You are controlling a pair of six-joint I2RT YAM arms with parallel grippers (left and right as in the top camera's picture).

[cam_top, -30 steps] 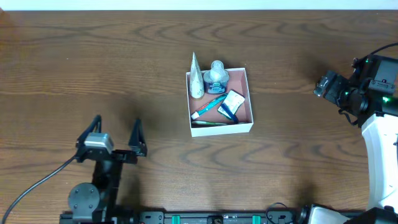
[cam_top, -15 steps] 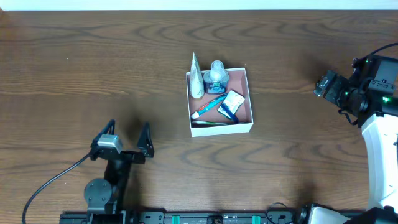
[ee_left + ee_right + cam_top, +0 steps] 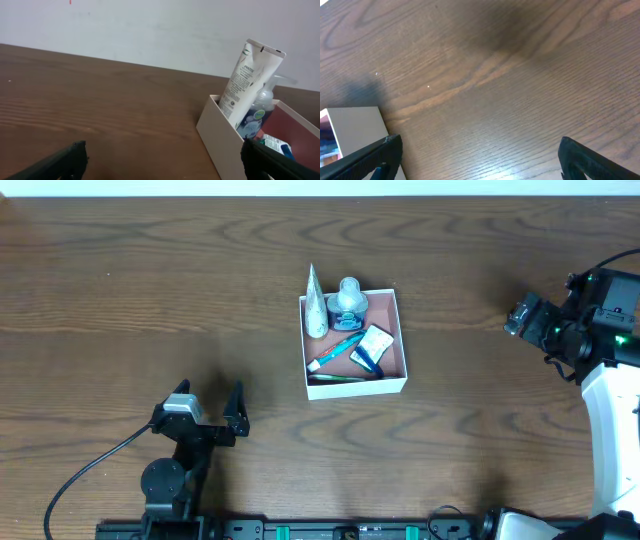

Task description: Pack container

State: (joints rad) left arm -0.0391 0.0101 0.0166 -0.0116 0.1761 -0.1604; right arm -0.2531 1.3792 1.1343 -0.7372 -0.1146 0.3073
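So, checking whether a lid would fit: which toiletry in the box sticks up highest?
The white tube, standing in the far-left corner of the container: its crimped end rises above the pump bottle beside it, and the rest lie low.

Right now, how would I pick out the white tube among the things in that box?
Find the square white-walled container. In its far left corner, the tube leans beside a bluish pump bottle. It alone is tall, white and tapered, rising above the rim.

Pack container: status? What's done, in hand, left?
Done: tube, pump bottle, toothbrush and small packet sit in the container. In hand: nothing; left gripper and right gripper open, empty, away from it. Left: no loose items in view, so likely finished.
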